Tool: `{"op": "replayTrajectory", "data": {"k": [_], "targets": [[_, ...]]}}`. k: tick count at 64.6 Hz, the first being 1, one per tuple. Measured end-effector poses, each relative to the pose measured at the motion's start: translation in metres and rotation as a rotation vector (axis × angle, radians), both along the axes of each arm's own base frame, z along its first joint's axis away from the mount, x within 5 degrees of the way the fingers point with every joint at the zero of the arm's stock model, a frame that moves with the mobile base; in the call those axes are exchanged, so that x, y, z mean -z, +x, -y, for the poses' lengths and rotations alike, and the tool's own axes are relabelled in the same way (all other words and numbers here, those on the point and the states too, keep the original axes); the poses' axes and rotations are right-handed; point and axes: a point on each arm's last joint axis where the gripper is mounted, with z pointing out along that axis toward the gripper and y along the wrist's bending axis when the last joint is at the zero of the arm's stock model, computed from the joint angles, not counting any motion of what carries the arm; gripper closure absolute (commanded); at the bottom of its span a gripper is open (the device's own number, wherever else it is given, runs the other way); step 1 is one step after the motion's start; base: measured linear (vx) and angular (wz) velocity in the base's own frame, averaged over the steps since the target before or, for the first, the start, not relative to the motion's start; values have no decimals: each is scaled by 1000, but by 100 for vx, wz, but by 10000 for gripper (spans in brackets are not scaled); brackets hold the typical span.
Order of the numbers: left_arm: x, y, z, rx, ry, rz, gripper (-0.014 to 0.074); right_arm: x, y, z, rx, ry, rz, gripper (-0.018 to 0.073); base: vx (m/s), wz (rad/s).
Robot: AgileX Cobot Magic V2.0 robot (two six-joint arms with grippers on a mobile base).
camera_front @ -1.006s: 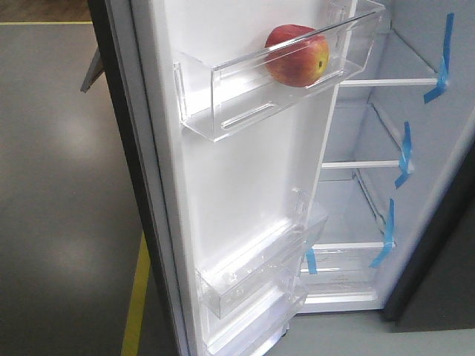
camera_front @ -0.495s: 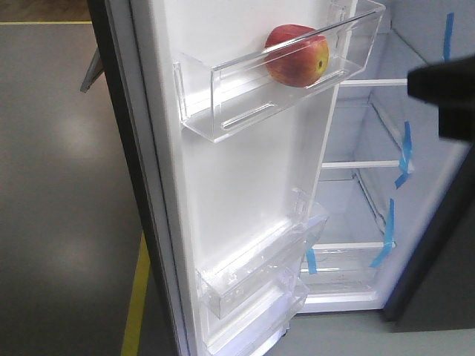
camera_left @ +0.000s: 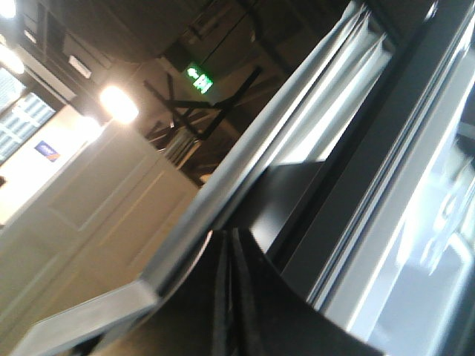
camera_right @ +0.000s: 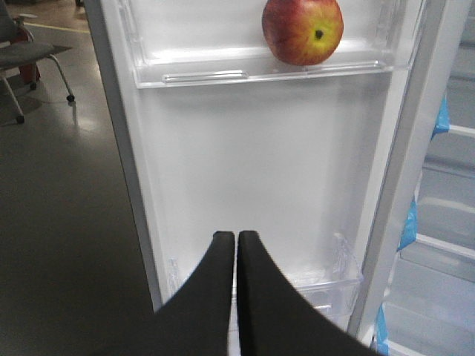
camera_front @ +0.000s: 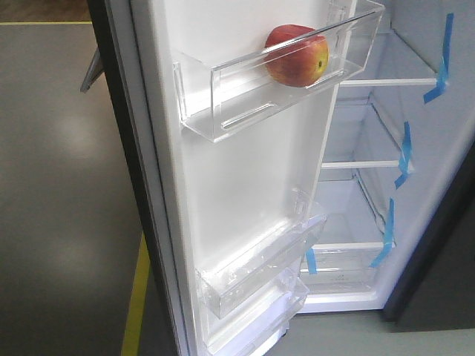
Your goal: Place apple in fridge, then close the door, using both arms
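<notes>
Right gripper (camera_right: 236, 241) and left gripper (camera_left: 226, 239) are both pressing their fingers together, empty. The apple (camera_front: 297, 55) is sitting in the top bin (camera_front: 223, 111) of the open door (camera_front: 237, 185). Pushing the door hard would risk the apple rolling out.

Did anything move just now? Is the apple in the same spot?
A dark shape that poked in at the right edge half a second ago is gone from the front view. The apple stays in the top door bin; the door stays open.
</notes>
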Motion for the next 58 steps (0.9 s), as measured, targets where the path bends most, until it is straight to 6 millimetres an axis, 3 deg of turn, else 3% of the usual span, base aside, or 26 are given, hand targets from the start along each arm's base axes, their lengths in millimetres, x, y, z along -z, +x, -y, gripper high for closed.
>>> {"op": "replayTrajectory", "data": {"k": [9,23,32,42,52,58], "targets": [[-39,28,-1,17,-14,-34,602,-1,-19,1,-8,4,58,564,0,0],[-65,114,-1,56,59,-124,601,-2,-23,1,-9,5,75,564,0,0],[-67,177,2,140,91,-186,589,-2,-23,1,-10,5,75,564,0,0],[-53,250,9,288,103,-278,524,-1,-24,1,-12,4,71,554,0,0],[-46,301,19,509,42,-284,386,-1,-24,1,-14,2,68,504,0,0],[-43,320,24,620,25,-295,283,0,-24,1,-18,0,63,445,0,0]]}}
